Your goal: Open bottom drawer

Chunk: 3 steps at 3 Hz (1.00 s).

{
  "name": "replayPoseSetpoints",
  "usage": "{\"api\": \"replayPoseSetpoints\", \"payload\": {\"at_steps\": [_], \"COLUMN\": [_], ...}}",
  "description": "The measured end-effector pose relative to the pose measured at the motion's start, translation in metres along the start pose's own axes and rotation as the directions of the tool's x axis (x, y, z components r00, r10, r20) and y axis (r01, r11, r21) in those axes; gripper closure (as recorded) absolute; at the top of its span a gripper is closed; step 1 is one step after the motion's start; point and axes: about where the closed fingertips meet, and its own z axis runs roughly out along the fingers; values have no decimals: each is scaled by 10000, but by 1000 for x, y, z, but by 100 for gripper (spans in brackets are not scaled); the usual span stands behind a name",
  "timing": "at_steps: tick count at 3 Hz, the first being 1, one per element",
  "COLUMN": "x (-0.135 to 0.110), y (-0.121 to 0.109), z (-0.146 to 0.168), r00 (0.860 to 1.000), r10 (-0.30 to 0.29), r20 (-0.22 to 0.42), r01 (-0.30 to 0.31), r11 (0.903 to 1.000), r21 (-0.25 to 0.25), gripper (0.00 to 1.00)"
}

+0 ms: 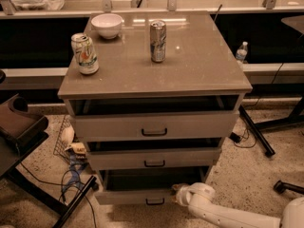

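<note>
The bottom drawer (pixel 128 196) is the lowest, narrowest grey-beige front of the cabinet, with a small black bar handle (pixel 155 202) at its centre. It stands pulled out a little, with a dark gap above it. My gripper (pixel 178 192) is at the end of the white arm (pixel 223 215) that comes in from the lower right. It sits at the right end of the bottom drawer front, just right of the handle. The mid-sized front (pixel 154 159) and the widest top front (pixel 154 126) are above, both slightly out.
On the cabinet top (pixel 204 65) stand a white bowl (pixel 107 24), a green-white can (pixel 85 53) and a silver can (pixel 157 41). A dark chair (pixel 19 127) and cables (pixel 71 170) are on the left. A black stand leg (pixel 256 132) and a water bottle (pixel 242 52) are on the right.
</note>
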Motion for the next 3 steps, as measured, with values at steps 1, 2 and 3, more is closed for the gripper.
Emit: {"api": "replayPoseSetpoints", "payload": {"at_steps": [1,2,3], "x": [1,1,2], "y": [6,6,14], "z": [-5,-5,-12], "r00": [9999,9999,9998], "r10": [69,69,162], "r20": [-77,-77,-151], "r01": [-67,-67,-154], "r11": [9997,9997,9984], "r21": [248,248,538], "gripper": [100,100,100]}}
